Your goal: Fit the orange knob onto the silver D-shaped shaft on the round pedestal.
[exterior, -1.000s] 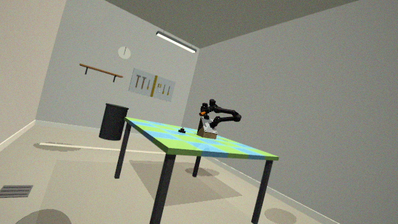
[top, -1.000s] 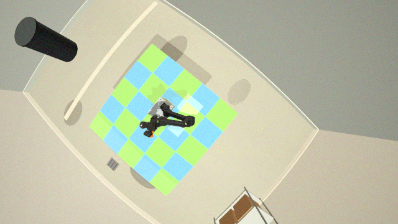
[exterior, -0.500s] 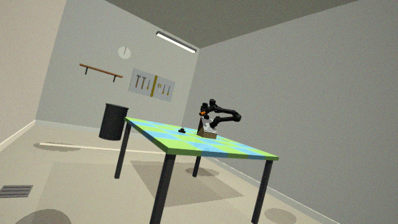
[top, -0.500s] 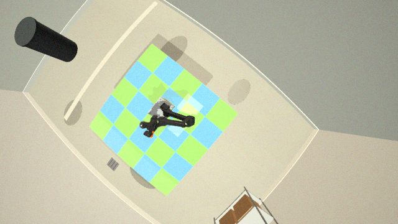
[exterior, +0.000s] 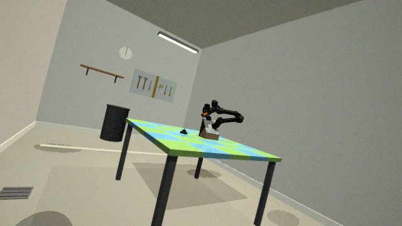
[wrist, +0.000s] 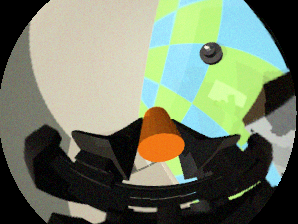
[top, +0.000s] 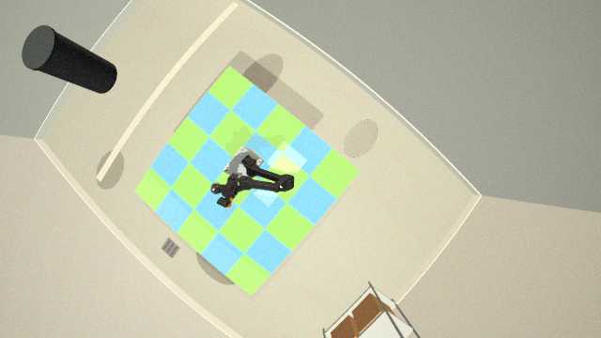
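The orange knob (top: 229,203) (exterior: 205,114) (wrist: 161,147) is between the fingers of my gripper (wrist: 156,121), which is shut on it. In the exterior view the knob is high above the table and looks tilted well over. In the wrist view its smooth, bright end faces the camera and its narrower, darker part points away; no hole shows. The dark round pedestal (exterior: 183,132) (wrist: 212,56) stands on the table, apart from the knob and lower, toward the upper right in the wrist view. A small light spot shows on its top; the shaft's flat side cannot be made out.
The arm's base stands on a wedge-shaped block (exterior: 211,135) with a pale sloping top, which also shows at the right of the wrist view. The table (top: 254,277) (exterior: 188,152) has green and blue squares. Its edge crosses the wrist view left of the pedestal.
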You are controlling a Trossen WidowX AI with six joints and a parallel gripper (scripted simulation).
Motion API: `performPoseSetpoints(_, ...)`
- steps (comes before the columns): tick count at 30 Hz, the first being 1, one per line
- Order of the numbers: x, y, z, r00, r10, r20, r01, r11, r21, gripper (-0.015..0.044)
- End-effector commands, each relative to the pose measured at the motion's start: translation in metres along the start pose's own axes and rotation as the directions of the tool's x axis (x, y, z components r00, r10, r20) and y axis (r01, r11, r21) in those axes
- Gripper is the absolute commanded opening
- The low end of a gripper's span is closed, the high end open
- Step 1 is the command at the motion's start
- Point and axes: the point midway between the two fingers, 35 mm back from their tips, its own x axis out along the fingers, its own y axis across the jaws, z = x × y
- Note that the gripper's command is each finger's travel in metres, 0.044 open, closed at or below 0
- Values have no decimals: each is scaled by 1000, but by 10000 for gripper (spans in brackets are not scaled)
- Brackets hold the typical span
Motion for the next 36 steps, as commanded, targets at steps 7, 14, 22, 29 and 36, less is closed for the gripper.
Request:
performPoseSetpoints(7,7,-8,1,998,-59,7,59,998,8,0)
performPoseSetpoints(14,16,-14,3,987,-161,13,161,987,12,0)
performPoseSetpoints(22,27,-22,4,952,-305,19,305,952,18,0)
performPoseSetpoints(29,38,-30,4,895,-446,20,446,895,22,0)
performPoseSetpoints(36,49,-39,4,812,-584,16,583,812,24,0)
